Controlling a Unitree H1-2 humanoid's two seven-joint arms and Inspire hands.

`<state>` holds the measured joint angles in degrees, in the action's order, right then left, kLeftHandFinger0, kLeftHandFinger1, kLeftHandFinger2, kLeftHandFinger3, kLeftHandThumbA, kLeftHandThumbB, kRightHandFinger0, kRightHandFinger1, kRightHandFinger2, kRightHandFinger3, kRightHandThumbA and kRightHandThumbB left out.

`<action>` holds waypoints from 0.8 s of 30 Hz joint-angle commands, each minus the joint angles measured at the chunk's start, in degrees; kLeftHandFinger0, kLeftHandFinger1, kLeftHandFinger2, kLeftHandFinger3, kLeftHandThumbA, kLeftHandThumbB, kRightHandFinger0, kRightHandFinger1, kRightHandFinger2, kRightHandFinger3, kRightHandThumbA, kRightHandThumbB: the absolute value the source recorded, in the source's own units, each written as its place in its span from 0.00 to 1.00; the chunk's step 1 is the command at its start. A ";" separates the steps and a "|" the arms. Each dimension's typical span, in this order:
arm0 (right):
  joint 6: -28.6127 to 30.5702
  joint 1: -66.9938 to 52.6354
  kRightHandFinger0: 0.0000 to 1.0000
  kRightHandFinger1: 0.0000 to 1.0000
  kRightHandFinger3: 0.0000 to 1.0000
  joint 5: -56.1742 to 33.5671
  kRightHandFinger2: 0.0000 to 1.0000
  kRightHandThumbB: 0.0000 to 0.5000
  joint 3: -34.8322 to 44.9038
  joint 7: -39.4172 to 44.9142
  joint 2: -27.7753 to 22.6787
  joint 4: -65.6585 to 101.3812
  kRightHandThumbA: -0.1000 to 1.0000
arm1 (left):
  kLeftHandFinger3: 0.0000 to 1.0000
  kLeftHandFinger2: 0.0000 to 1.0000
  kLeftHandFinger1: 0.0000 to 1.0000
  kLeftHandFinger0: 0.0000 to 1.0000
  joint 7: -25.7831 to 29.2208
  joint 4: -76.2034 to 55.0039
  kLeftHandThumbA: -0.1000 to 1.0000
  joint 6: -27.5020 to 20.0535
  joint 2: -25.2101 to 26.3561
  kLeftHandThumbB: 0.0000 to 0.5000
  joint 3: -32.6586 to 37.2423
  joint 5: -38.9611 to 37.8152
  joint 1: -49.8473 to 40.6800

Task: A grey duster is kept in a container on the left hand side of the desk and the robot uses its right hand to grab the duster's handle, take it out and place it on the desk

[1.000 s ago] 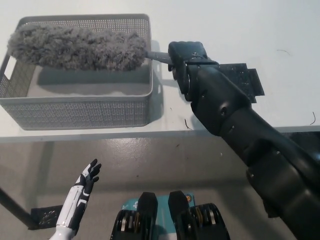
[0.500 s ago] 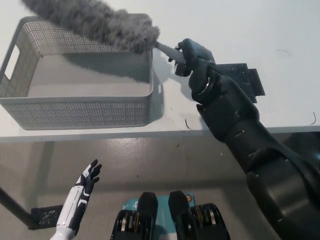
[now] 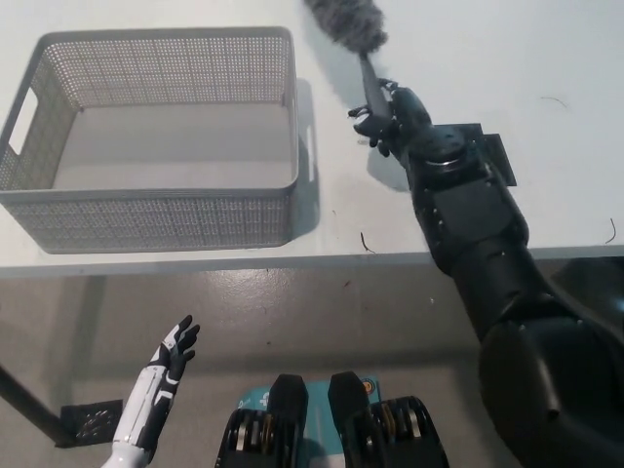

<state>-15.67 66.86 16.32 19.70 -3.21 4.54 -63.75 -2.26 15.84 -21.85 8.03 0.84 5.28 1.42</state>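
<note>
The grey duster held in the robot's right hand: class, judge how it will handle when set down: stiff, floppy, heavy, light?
Probably light: the right hand holds the grey duster up by its thin handle alone. The handle looks straight, so likely stiff; the fluffy head should squash softly and resist rolling.

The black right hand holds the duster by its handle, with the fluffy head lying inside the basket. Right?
Not quite. In the head view the right hand holds the duster by its handle, but the fluffy head is outside the basket, beyond its far right corner.
</note>
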 commanded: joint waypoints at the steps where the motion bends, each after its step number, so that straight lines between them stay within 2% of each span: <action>1: 10.54 10.76 0.00 0.00 0.71 -23.14 0.44 0.01 15.09 -7.17 1.14 13.81 0.03 | 1.00 1.00 1.00 1.00 -0.48 -1.79 1.00 -2.22 0.61 0.26 0.96 1.13 2.28; 2: 10.51 10.10 0.00 0.00 0.54 -21.63 0.40 0.04 14.48 -7.12 0.27 13.91 0.01 | 1.00 1.00 1.00 1.00 -0.57 -1.84 1.00 -2.15 0.65 0.26 0.95 1.03 2.26; 5: 11.88 7.91 0.00 0.03 0.50 -17.87 0.46 0.07 12.14 -5.57 -2.47 14.31 0.00 | 1.00 1.00 1.00 1.00 -0.55 -2.17 1.00 -1.98 0.75 0.25 0.78 0.94 2.36; 6: 11.84 6.86 0.00 0.13 0.51 -16.22 0.38 0.16 11.21 -5.69 -3.35 15.13 0.00 | 1.00 1.00 1.00 1.00 -0.59 -2.28 1.00 -2.00 0.84 0.25 0.71 0.86 2.25; 8: 9.73 4.47 0.00 0.18 0.62 -12.07 0.48 0.14 8.79 -7.03 -6.37 16.68 0.00 | 1.00 1.00 1.00 1.00 -0.43 -2.57 1.00 -1.98 0.91 0.25 0.61 1.04 1.86; 10: 8.46 3.26 0.00 0.21 0.61 -10.14 0.53 0.04 6.78 -6.92 -8.22 17.36 0.00 | 1.00 1.00 1.00 1.00 -0.24 -2.45 1.00 -2.20 0.88 0.24 0.52 1.12 1.80; 11: 9.13 1.79 0.00 0.26 0.61 -7.44 0.59 0.04 3.90 -6.54 -10.50 17.13 0.00 | 1.00 1.00 1.00 1.00 -0.36 -2.60 0.99 -2.16 0.97 0.22 0.40 0.78 1.57; 12: 9.88 0.82 0.00 0.26 0.63 -6.22 0.59 0.05 1.98 -5.87 -11.91 16.93 0.00 | 1.00 1.00 1.00 1.00 -0.44 -2.88 0.99 -2.06 1.11 0.22 0.29 0.58 1.26; 13: 10.82 -0.45 0.00 0.25 0.61 -4.90 0.60 0.09 -0.58 -4.44 -13.75 17.03 0.02 | 1.00 1.00 1.00 1.00 -0.11 -3.21 0.99 -1.84 1.17 0.22 0.17 1.03 1.04; 14: 8.77 -1.47 0.00 0.26 0.59 -2.27 0.60 0.14 -3.81 -5.02 -15.54 17.58 0.17 | 1.00 1.00 1.00 1.00 0.11 -3.32 0.99 -1.83 1.17 0.20 0.03 1.13 1.00; 16: 6.64 -2.69 0.00 0.25 0.51 1.64 0.59 0.20 -8.92 -5.82 -18.21 18.35 0.19 | 1.00 1.00 1.00 1.00 0.27 -3.19 0.99 -2.17 1.21 0.20 -0.10 1.16 1.05; 17: 6.23 -3.11 0.00 0.26 0.54 2.45 0.61 0.20 -11.33 -5.56 -19.37 18.44 0.15 | 1.00 1.00 1.00 1.00 0.31 -3.34 0.98 -2.13 1.40 0.19 -0.33 1.06 0.95; 18: 6.73 -3.96 0.00 0.23 0.51 3.39 0.59 0.25 -13.52 -5.19 -20.96 18.27 0.03 | 1.00 1.00 1.00 1.00 0.22 -3.31 0.98 -2.24 1.46 0.18 -0.47 0.74 0.89; 19: 7.76 -5.17 0.00 0.23 0.51 5.43 0.60 0.26 -17.00 -4.29 -23.46 17.39 0.00 | 1.00 1.00 1.00 1.00 0.13 -3.27 0.98 -2.44 1.49 0.19 -0.52 0.61 0.79; 21: 7.51 -6.07 0.00 0.22 0.50 5.32 0.60 0.27 -20.03 -3.43 -25.19 17.25 0.00 | 1.00 1.00 1.00 1.00 0.19 -3.30 0.98 -2.77 1.71 0.17 -0.60 0.92 0.61; 22: 8.09 -7.01 0.00 0.19 0.45 5.06 0.54 0.28 -21.13 -2.62 -26.29 17.31 0.00 | 1.00 1.00 1.00 1.00 0.17 -3.53 0.99 -2.64 1.76 0.17 -0.61 1.03 0.48; 23: 8.76 -7.57 0.00 0.10 0.35 5.09 0.41 0.29 -22.33 -2.35 -27.04 16.85 0.00 | 1.00 1.00 1.00 1.00 0.34 -3.65 0.99 -2.68 1.81 0.16 -0.73 1.21 0.27; 24: 9.07 -8.27 0.00 0.06 0.28 5.37 0.35 0.28 -23.65 -1.75 -28.07 16.44 0.00 | 1.00 1.00 1.00 1.00 0.54 -3.58 0.99 -2.84 1.83 0.16 -0.80 1.43 0.21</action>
<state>-10.82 57.29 17.46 0.56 -7.32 -19.85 -48.28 -2.38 14.31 -21.99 8.70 0.42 5.87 2.12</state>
